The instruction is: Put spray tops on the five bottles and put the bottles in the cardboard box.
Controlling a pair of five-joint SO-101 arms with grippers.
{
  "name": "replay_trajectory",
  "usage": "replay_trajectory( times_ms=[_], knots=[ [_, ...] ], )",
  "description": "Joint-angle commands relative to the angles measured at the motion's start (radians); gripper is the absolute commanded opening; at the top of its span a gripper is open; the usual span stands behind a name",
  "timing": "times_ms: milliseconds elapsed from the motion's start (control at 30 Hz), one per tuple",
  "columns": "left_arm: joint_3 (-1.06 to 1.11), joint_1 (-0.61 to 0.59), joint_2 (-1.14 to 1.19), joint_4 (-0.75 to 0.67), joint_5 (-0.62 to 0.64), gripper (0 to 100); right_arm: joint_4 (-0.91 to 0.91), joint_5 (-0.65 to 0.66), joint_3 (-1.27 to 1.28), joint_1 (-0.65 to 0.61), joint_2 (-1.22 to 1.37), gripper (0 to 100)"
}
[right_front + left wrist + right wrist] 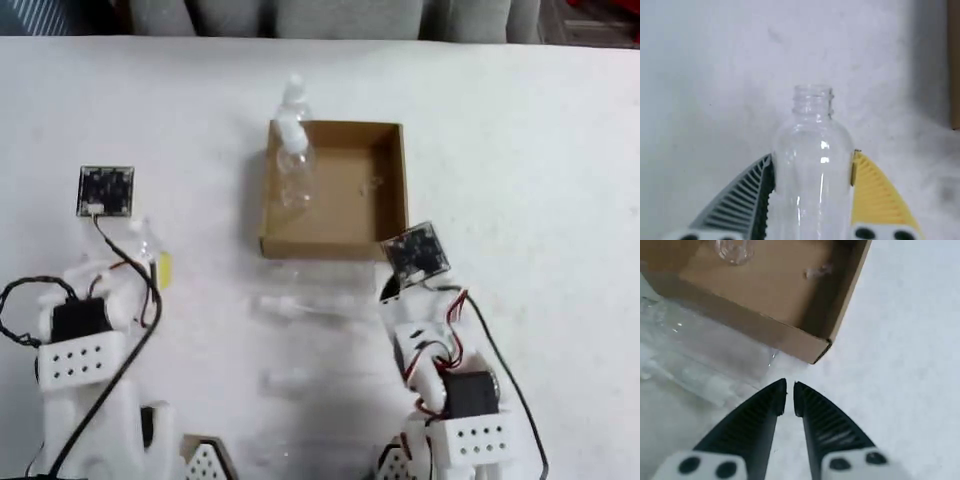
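Bottles (300, 305) of clear plastic are lying on the white worktop (560, 150) just in front of the cardboard box (320, 245) in the high view. A capped bottle (293, 165) is resting inside the box against its left wall. Well to the left of the box, the left pincer (150, 255) is carrying a held bottle (143, 240).

From the left wrist, the held bottle (812, 135) is showing an open threaded neck with no spray top. The grey and yellow fingers (875, 195) are clamping its body from both sides. The bottle is looking light, thin-walled and slick, so a gentle squeeze on the body, leaving the neck free, is probably suiting it best.

From the right wrist, the right pincer (790, 390) is hanging clenched and empty just off the box's near right corner, with the loose bottles (690, 360) lying along the box's near wall.
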Motion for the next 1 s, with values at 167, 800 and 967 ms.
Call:
replay_trajectory(
  times_ms=[167, 800, 967],
  knots=[
    [-0.008, -0.030, -0.013, -0.081, 0.017, 2, 0.280, 0.152, -0.333, -0.197, 0.168, 1.5],
    [-0.155, -0.116, 0.401, -0.210, 0.012, 3, 0.334, 0.282, -0.356, -0.849, 0.615, 9.8],
    [-0.157, -0.119, 0.407, -0.227, 0.011, 3, 0.182, 0.281, -0.304, -0.849, 0.720, 13.0]
  ],
)
